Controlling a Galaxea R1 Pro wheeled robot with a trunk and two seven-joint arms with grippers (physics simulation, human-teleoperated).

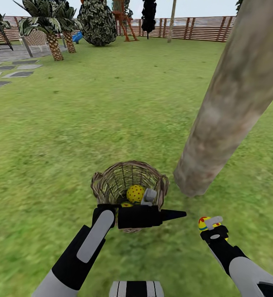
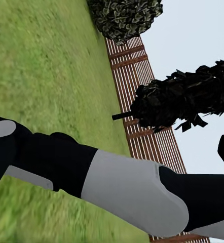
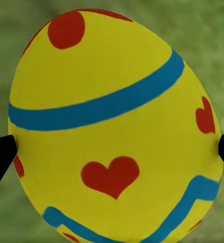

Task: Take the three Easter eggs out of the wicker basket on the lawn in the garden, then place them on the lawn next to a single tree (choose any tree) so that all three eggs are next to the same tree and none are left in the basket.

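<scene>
Right arm holds one egg low over the grass, tree base just far-left of it.

Right gripper (image 1: 211, 225): jaws closed on an Easter egg (image 3: 114, 126), one tip at each flank. The tree (image 1: 231, 103) meets the lawn (image 1: 91, 123) near it, beyond and slightly left. Wicker basket (image 1: 107, 183) sits left of the tree with a second egg (image 1: 135, 193) inside. Left gripper (image 1: 153, 214) lies across the basket's near rim; jaw state cannot be told.

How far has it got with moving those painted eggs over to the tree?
No egg lies on the lawn by the tree yet. In hand: the right gripper is clamped on one Easter egg, out of the wicker basket and near the trunk's base. Left: at least one egg in the basket, with a sliver of another beside it. The left gripper lies across the basket's near rim.
</scene>
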